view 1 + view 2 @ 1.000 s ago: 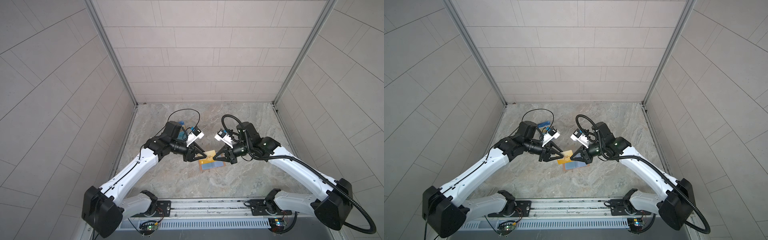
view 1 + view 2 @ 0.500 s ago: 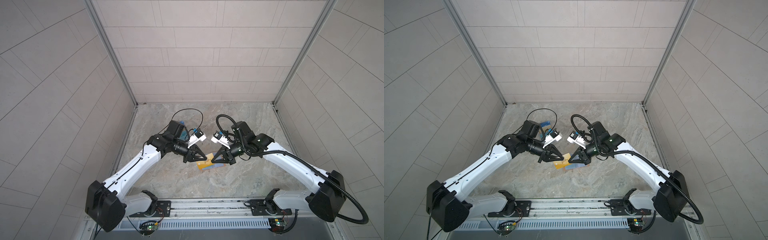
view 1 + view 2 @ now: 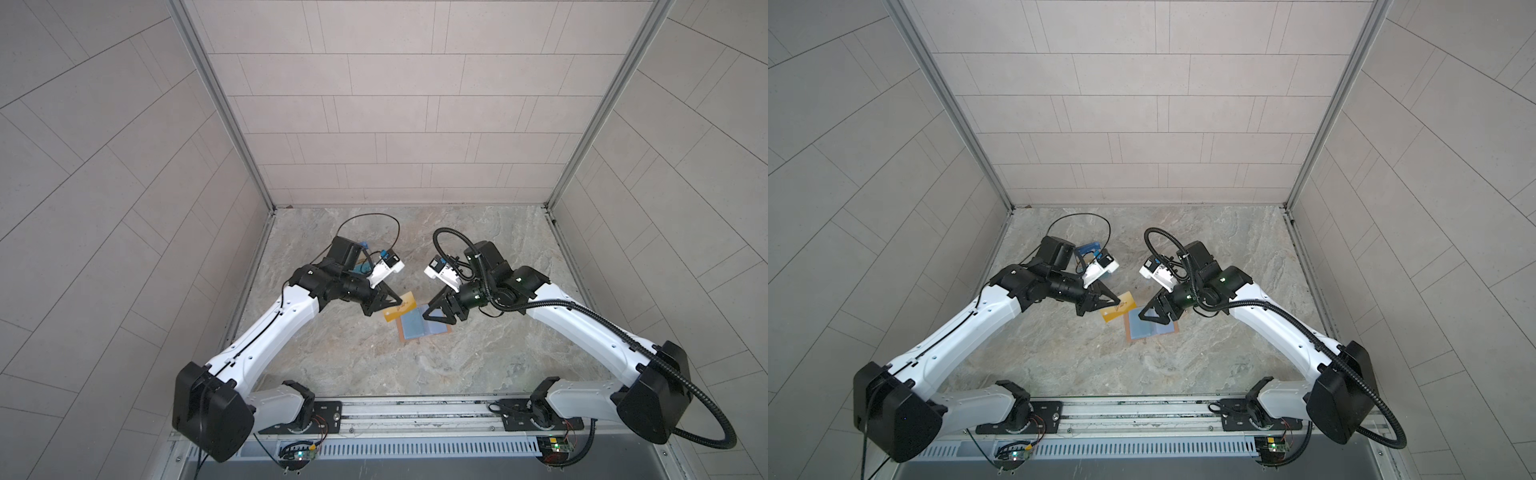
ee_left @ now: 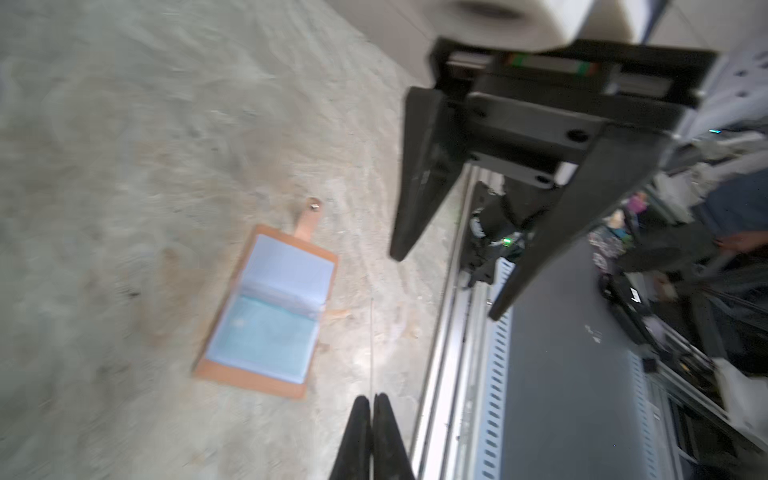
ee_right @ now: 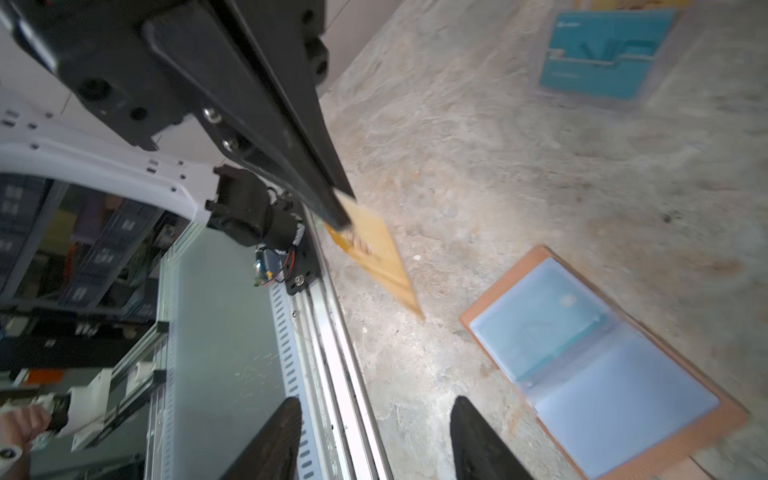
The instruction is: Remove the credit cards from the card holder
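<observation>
The left gripper (image 5: 344,217) has its two fingers pressed together on the middle of one long edge of the gold card (image 5: 376,255), which juts out past the fingertips, tilted and lifted clear of the surface. In the left wrist view the same fingers (image 4: 360,419) meet with no gap, and the card shows only as a thin edge-on line beyond them.

The right gripper (image 5: 376,401) stands wide open with nothing between its fingers (image 4: 419,183), and it touches nothing. It faces the left gripper's tips, with the card between them.

Below and just beside both sets of fingertips, the card holder (image 4: 270,311) lies spread flat and open. Its tan leather rim frames two pale blue plastic sleeves, and its snap tab (image 4: 309,216) points away from the fold. One sleeve looks greener than the other. Whether a card sits in it I cannot tell. In both top views the right fingertips hang over the holder's edge (image 3: 417,330) (image 3: 1148,328).

Farther out, behind the left gripper's wrist, rests a pile of cards (image 5: 602,54) with a teal one on top.

All of this sits on a grey-beige marbled surface (image 3: 374,374). Pale tiled walls (image 3: 415,124) close it in on three sides, joined at metal corner posts (image 3: 224,108). A metal rail (image 3: 415,411) carrying both arm bases runs along the open front.
</observation>
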You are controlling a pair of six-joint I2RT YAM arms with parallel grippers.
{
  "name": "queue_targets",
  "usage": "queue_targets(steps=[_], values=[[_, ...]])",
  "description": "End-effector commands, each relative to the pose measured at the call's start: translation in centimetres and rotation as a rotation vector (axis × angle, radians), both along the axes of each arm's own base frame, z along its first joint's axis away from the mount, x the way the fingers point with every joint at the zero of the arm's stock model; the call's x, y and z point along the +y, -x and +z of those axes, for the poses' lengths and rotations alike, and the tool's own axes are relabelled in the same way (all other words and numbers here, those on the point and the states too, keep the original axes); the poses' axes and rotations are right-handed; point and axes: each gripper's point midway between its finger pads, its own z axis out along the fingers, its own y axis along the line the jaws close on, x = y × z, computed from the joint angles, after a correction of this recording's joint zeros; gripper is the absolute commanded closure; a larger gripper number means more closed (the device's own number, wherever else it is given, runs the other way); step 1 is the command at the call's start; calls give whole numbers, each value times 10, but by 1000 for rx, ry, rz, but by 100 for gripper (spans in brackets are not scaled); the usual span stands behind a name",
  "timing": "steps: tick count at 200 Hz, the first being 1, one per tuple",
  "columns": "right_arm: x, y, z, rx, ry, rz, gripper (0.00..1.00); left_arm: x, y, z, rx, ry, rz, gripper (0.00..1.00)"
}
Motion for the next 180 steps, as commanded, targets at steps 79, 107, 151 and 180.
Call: queue_targets(steps=[79,107,151,180], values=[[-43,-28,-45,-64,274,-215,33,66,-124,-50,-357,-539,23,100],[-43,-25,-39,-74,261,-206,33,67,-155,-53,-376,-473,14,100],[-43,-25,-36,-65,235,-203,33,79,-181,-76,-342,-493,-10,100],[-45,-25,-31,-67,212,-211,32,86,-192,-87,-328,-476,8,100]])
